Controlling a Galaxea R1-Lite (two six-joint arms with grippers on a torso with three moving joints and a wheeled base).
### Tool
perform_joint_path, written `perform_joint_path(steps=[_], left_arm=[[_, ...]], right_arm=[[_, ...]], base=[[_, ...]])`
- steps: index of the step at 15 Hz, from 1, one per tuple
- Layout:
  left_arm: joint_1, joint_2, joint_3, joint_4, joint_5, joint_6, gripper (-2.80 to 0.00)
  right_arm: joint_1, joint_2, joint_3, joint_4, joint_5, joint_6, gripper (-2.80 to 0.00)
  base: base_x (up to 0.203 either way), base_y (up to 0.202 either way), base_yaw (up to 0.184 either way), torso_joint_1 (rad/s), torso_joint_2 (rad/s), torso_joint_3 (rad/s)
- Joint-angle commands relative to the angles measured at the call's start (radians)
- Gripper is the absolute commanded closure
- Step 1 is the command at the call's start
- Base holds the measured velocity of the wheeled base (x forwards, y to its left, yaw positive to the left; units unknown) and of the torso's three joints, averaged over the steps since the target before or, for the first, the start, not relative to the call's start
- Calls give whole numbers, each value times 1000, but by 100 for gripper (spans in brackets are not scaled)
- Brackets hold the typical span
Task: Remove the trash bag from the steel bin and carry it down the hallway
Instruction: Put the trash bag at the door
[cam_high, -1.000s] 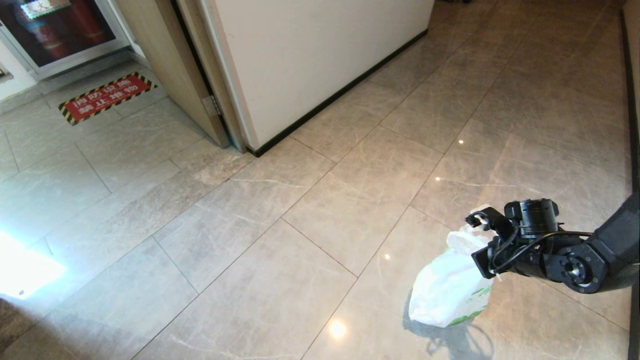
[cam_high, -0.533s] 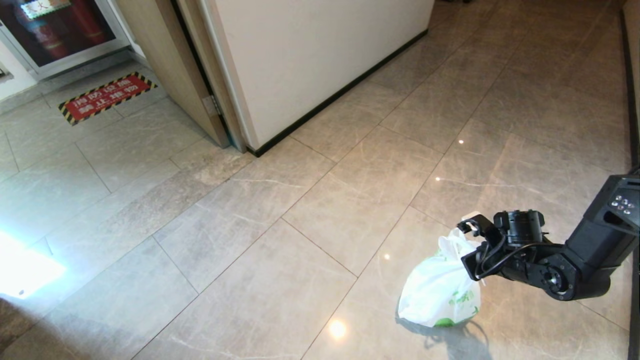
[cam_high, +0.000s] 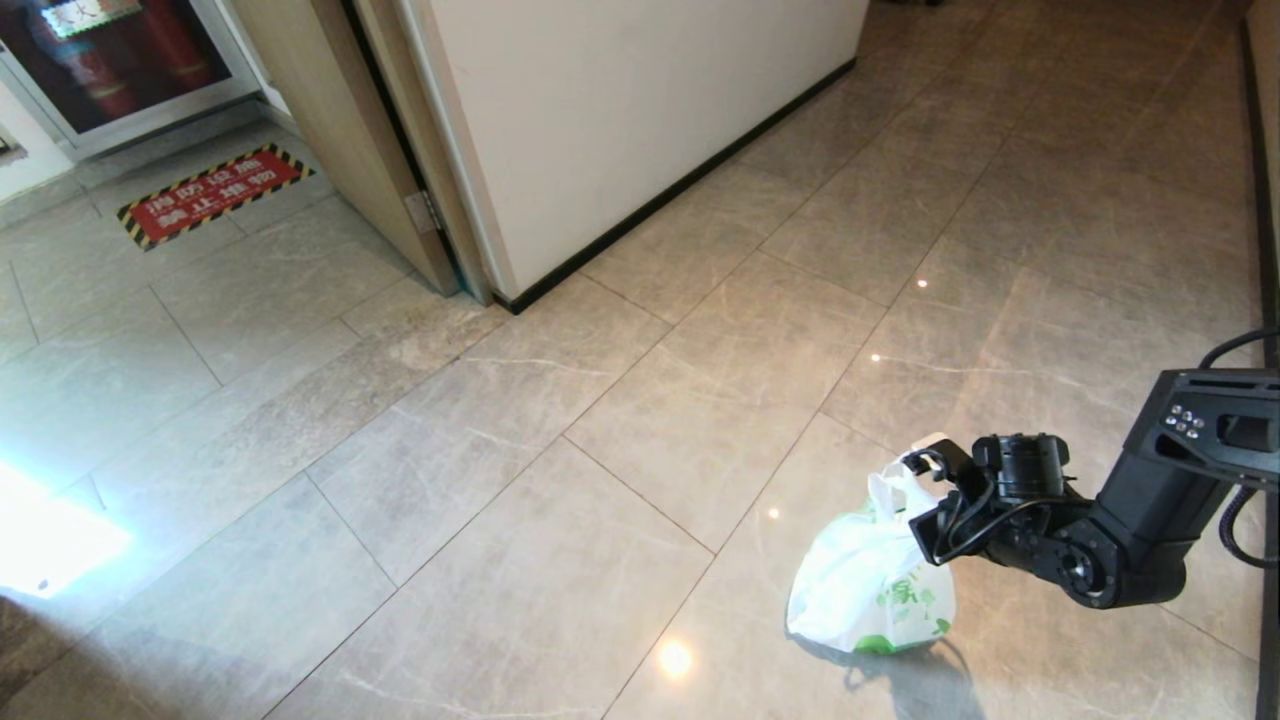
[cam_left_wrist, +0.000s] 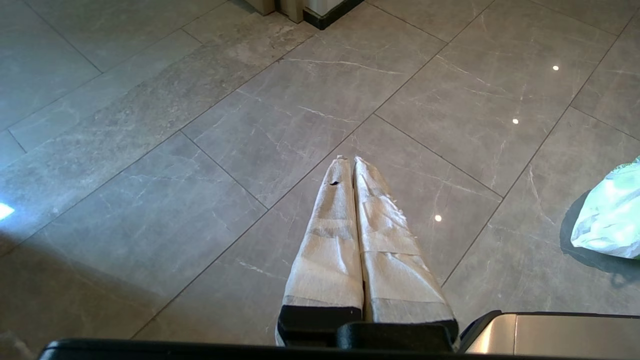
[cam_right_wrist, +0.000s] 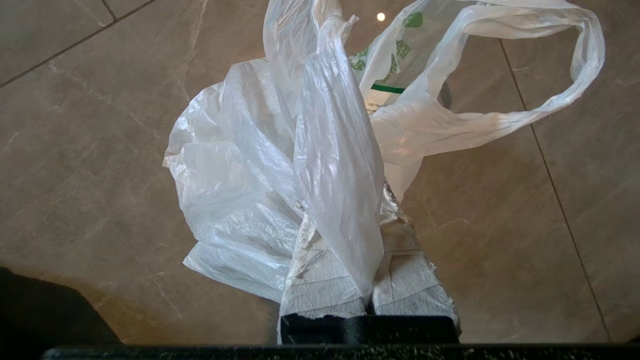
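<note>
Right gripper: tape-wrapped fingers pinched together on a fold of the trash bag near its handles, low on the right side of the head view, with the bag's bottom resting on the glossy hallway floor. Left gripper: fingers pressed together, holding nothing, above bare tile with the bag off to one side. An off-white wall with black baseboard and a red floor sign lie well apart from the bag.

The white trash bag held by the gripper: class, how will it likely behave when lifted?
The trash bag is probably floppy: its film crumples and sags. Likely light, since the right gripper pinches only a thin fold. Perhaps slippery: it looks glossy.
</note>
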Motion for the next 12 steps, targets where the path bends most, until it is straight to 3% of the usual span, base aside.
perform_joint_path(steps=[1, 2, 6, 12], left_arm=[[0, 0, 0, 0, 0, 0, 0], [0, 0, 0, 0, 0, 0, 0], [0, 0, 0, 0, 0, 0, 0], [0, 0, 0, 0, 0, 0, 0]], right_arm=[[-4, 3, 1, 4, 23, -4, 0], [-3, 2, 0, 5, 28, -6, -280], [-4, -71, 3, 42, 46, -4, -280], [-24, -295, 19, 326, 54, 2, -280]], base=[[0, 0, 0, 0, 0, 0], [0, 0, 0, 0, 0, 0], [0, 0, 0, 0, 0, 0], [0, 0, 0, 0, 0, 0]])
